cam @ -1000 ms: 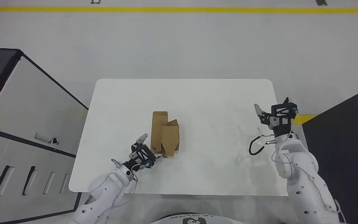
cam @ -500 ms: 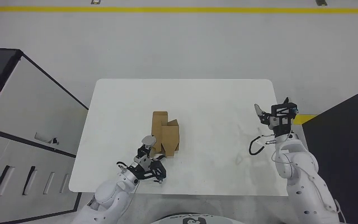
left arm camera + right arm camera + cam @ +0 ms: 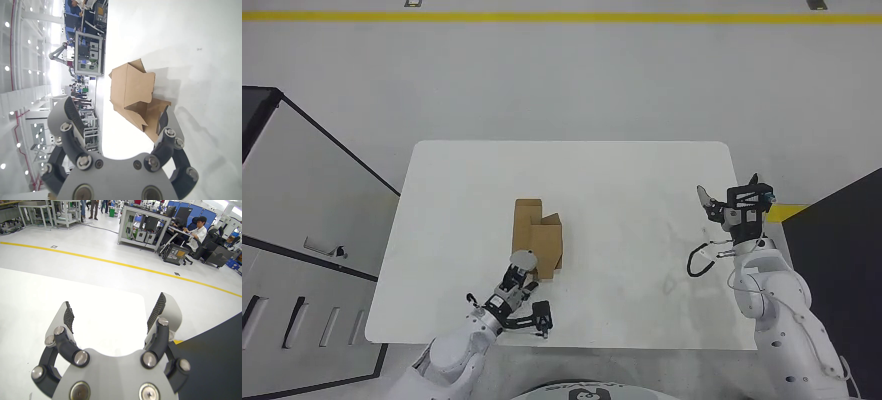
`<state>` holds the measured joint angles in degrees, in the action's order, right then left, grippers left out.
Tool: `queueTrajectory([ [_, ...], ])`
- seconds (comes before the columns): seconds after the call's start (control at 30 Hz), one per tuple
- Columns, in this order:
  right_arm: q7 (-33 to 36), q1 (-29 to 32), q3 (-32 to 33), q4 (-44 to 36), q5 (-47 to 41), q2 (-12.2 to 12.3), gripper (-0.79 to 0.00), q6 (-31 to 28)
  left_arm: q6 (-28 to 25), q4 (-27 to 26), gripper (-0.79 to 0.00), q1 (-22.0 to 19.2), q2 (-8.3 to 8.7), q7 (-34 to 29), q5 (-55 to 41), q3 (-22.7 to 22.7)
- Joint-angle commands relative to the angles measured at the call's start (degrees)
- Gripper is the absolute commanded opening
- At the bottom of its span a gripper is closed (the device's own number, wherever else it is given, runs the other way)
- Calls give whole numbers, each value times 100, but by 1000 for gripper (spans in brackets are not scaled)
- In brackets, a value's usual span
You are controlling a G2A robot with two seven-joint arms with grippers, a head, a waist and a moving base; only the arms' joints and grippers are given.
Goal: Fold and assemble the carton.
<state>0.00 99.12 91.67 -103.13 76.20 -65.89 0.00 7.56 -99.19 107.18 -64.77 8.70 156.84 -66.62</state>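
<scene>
A partly folded brown carton (image 3: 537, 238) is set left of centre on a white table (image 3: 642, 190). The left gripper (image 3: 117, 107) is positioned just beside its near end, fingers spread. The right gripper (image 3: 114, 301) is positioned over the table's right edge, fingers spread and empty.

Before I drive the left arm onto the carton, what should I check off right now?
1. Left pincer open: ok, jaws spread wide.
2. Lined up with the carton: ok, it lies just ahead, between the jaws' line.
3. Contact with the carton: cannot tell.
4. Carton folded shut: not ok, it is partly raised and its flaps stand open.
5. Right pincer open and apart from the carton: ok, it hangs near the table edge.
</scene>
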Motion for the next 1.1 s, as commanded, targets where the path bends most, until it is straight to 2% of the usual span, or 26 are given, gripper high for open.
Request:
queueTrajectory([
  [0.0,0,0,0,0,0,0,0,0,108,15,0,-16,-5,-2,90,49],
  [0.13,0,0,0,0,0,0,0,0,219,52,0,-27,-3,10,232,92],
  [0.17,0,0,0,0,0,0,0,0,221,58,-120,-30,-3,25,296,120],
  [0.2,0,0,0,0,0,0,0,0,222,66,-191,-35,-3,31,355,145],
  [0.37,0,0,0,0,0,0,0,0,314,57,-403,-36,-9,-60,565,238],
  [0.63,0,0,0,0,0,0,0,0,332,104,-443,-123,-54,-423,937,491],
  [1.07,0,0,0,0,0,0,0,0,40,236,-443,-288,-95,-696,1157,684],
])
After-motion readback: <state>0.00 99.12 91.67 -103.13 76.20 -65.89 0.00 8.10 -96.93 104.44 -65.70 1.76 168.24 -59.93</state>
